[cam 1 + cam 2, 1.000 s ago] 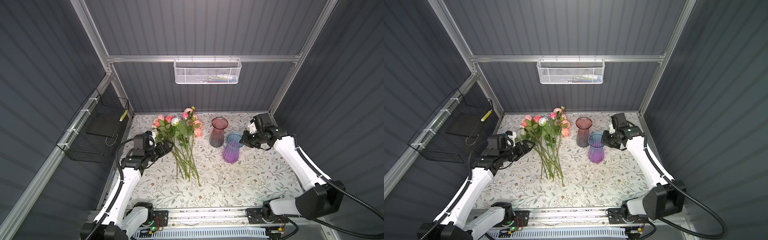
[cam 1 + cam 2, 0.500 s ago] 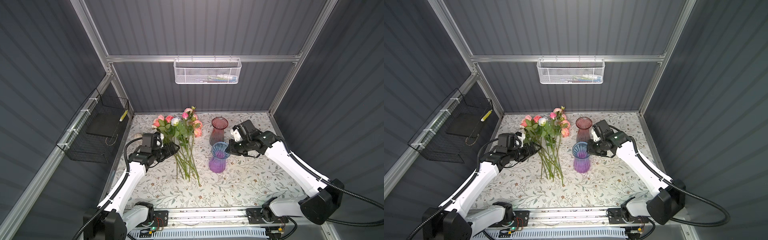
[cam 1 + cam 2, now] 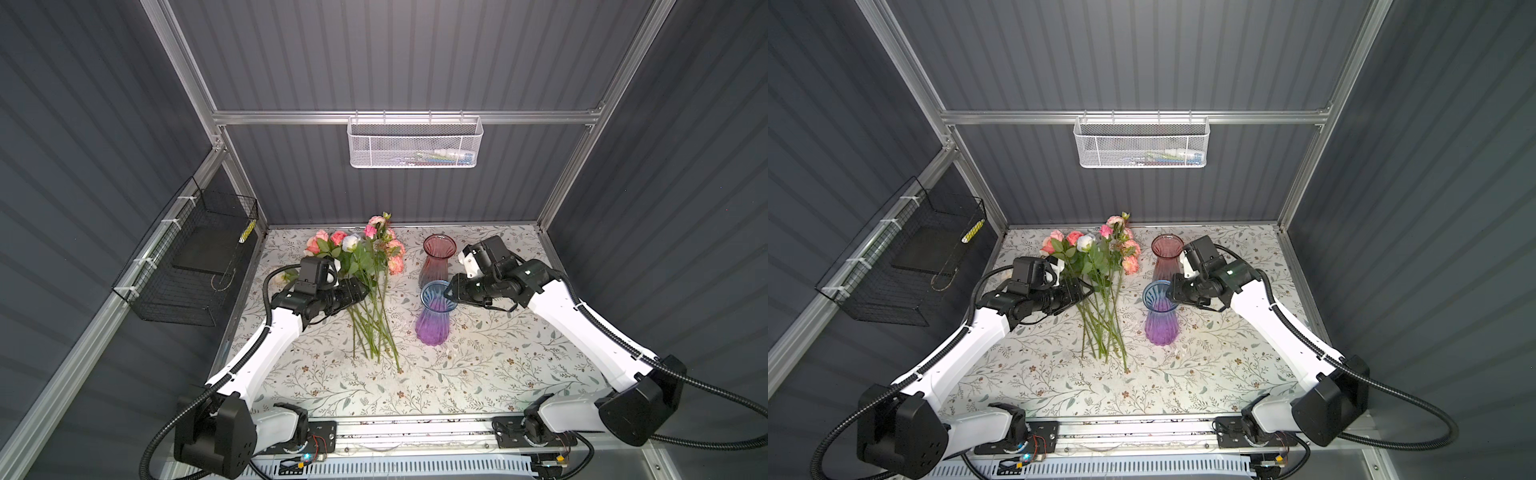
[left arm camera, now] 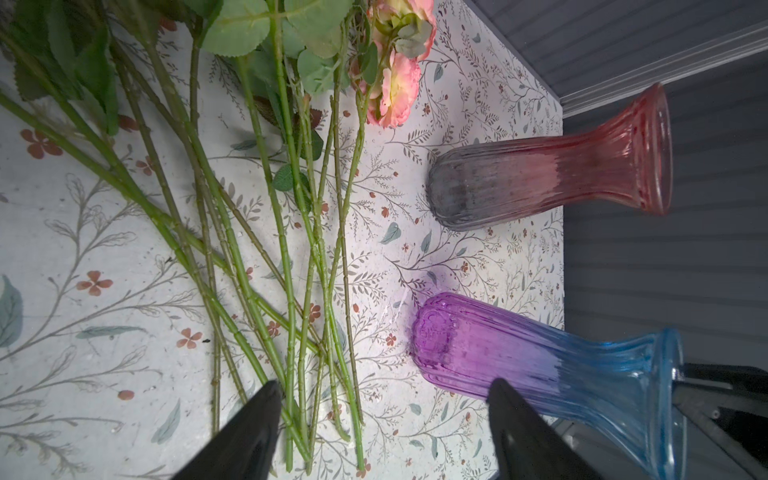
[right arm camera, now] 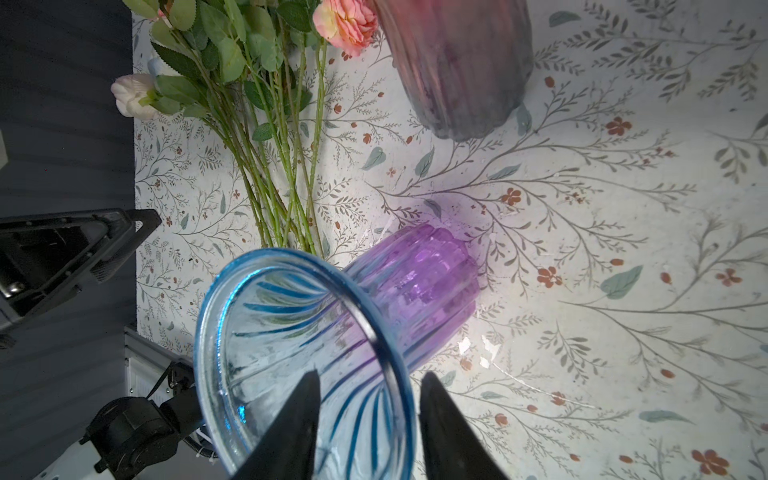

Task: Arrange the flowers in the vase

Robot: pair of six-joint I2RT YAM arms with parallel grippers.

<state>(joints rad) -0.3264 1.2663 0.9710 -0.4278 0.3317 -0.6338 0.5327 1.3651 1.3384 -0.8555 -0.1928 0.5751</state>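
Flowers (image 3: 361, 262) | bunched flat on counter (image 3: 498, 357), just beside blue-purple vase (image 3: 433, 322), none in it | left jaws spread over mid-stems, gripping nothing | right jaws slack astride vase rim | step: first pick, likely | next: pinch one stem, lift, feed cut end into vase mouth

A white mesh basket (image 3: 415, 143) hangs from the rail (image 3: 291, 117) at upper centre in both top views, small items inside. A black wire basket (image 3: 189, 270) sits at middle left. A flower-print table cover (image 3: 478, 365) fills the lower middle.
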